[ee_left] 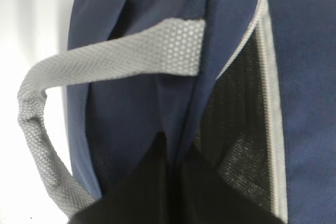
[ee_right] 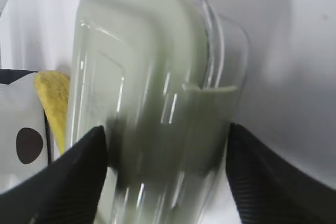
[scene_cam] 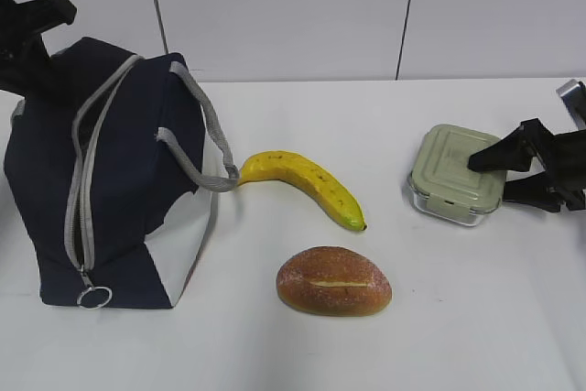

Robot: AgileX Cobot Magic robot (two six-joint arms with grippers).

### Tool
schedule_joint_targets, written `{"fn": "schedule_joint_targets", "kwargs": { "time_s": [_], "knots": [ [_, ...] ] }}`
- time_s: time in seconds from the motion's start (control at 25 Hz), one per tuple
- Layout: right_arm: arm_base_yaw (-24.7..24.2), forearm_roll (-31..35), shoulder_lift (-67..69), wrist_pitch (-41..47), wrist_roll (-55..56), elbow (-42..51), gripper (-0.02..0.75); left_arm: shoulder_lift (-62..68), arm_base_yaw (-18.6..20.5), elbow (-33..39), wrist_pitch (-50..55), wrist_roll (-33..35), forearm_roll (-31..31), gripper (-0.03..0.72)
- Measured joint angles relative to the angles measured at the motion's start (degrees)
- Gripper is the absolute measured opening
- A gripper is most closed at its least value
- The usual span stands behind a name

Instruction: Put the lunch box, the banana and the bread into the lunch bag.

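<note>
Right tool [scene_cam: 490,176] wide, straddling the box [scene_cam: 455,174], not gripping; glossy lid may slip. Left tool [ee_left: 176,192] pinched on the bag [scene_cam: 110,180]; opening may sag.

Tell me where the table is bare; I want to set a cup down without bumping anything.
Bare table lies in front of the lunch box, right of the bread. Another open patch sits behind the banana, between lunch bag and lunch box. The bag, banana and bread crowd the left-centre.
</note>
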Motion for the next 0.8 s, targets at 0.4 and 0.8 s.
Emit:
{"fn": "schedule_joint_targets", "kwargs": {
  "time_s": [0.4,0.8],
  "knots": [
    [0.0,1.8,1.0,3.7,-1.4,-0.2,0.375,0.0,0.0,0.0,0.0,0.0,0.0,-0.003],
    [0.0,1.0,1.6,8.6,1.9,-5.1,0.372,0.0,0.0,0.0,0.0,0.0,-0.9,-0.003]
  ]
}}
